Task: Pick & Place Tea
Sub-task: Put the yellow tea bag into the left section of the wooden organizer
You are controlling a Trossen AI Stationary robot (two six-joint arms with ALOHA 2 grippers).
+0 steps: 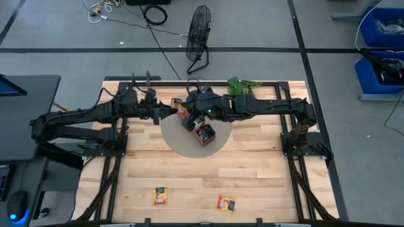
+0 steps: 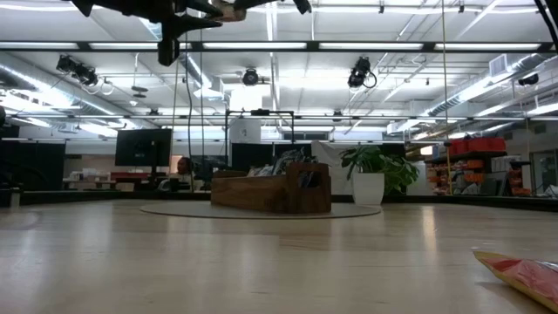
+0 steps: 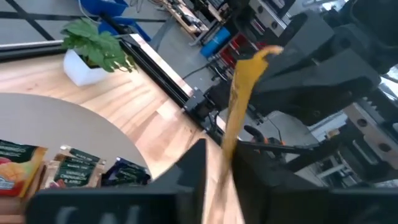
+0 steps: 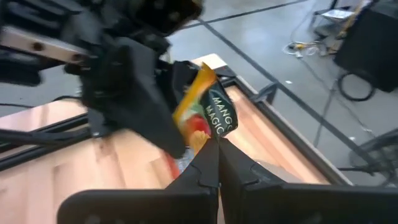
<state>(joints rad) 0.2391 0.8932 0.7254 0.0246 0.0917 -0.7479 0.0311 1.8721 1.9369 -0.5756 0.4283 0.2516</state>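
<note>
I had both grippers' jaws pinching one orange sachet mid-handover above the tray (already partly filled), with two sachets waiting at lower centre.

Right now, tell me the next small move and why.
Probably open the right gripper's jaws. Both arms meet over one orange sachet: the right gripper pinches one edge and the left gripper's jaws look closed on the other side, so the left seems ready to carry it alone.

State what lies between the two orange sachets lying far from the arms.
Only bare tabletop, in the high view, between one orange sachet and the other orange sachet.
</note>
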